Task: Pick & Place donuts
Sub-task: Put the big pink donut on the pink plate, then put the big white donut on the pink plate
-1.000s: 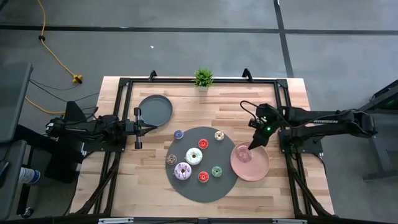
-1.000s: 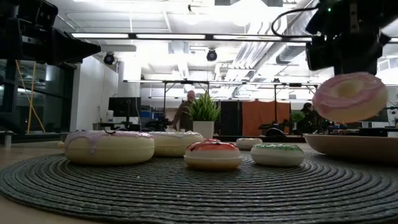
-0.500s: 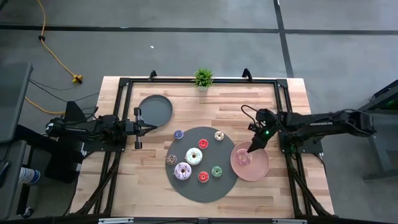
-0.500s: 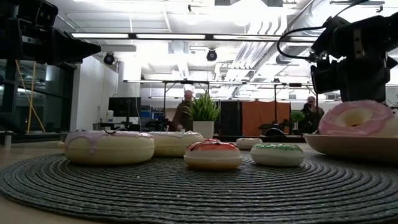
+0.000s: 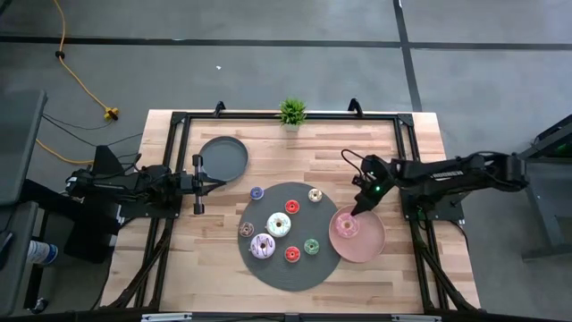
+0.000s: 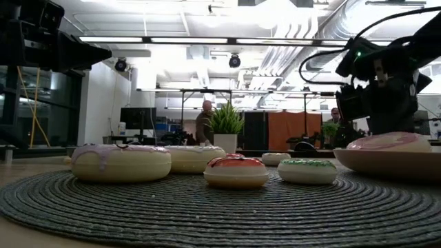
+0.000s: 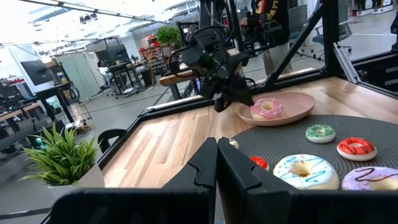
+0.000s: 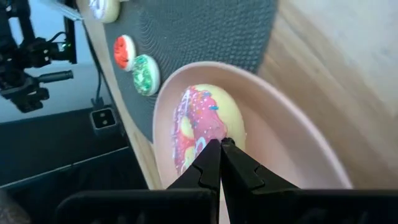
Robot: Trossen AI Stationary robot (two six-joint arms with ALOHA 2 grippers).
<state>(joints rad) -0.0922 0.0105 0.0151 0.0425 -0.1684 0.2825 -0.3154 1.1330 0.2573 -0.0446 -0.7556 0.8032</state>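
Right gripper (image 5: 359, 211) sits with fingers pressed together at the rim of the pink plate (image 5: 374, 247), tips just above the pink-frosted donut (image 5: 347, 226); whether it still pinches the donut's edge or merely touches it, cannot tell; a second ago the donut hung in the air under the gripper, tilted, half a second ago it was leaning on the plate, now it lies still tilted in the dish; judgement: the placing of this donut is as good as done, release and withdrawal remain.

Beyond the gripper, on the dark round mat (image 5: 268, 268), the rest wait: white donut (image 5: 279, 224), lilac donut (image 5: 262, 245), green (image 5: 311, 245), two red, blue, brown and cream small ones.

Left gripper (image 5: 198, 183) is closed and empty, idle well apart, beside the dark grey plate (image 5: 222, 157).

Views differ: right wrist view shows fingertips meeting at the donut's frosting (image 8: 199, 124); low view shows only the donut's top (image 6: 389, 142) above the plate rim; left wrist view shows the donut's ring lying inside the plate (image 7: 268, 108); high view alone gives the whole layout.
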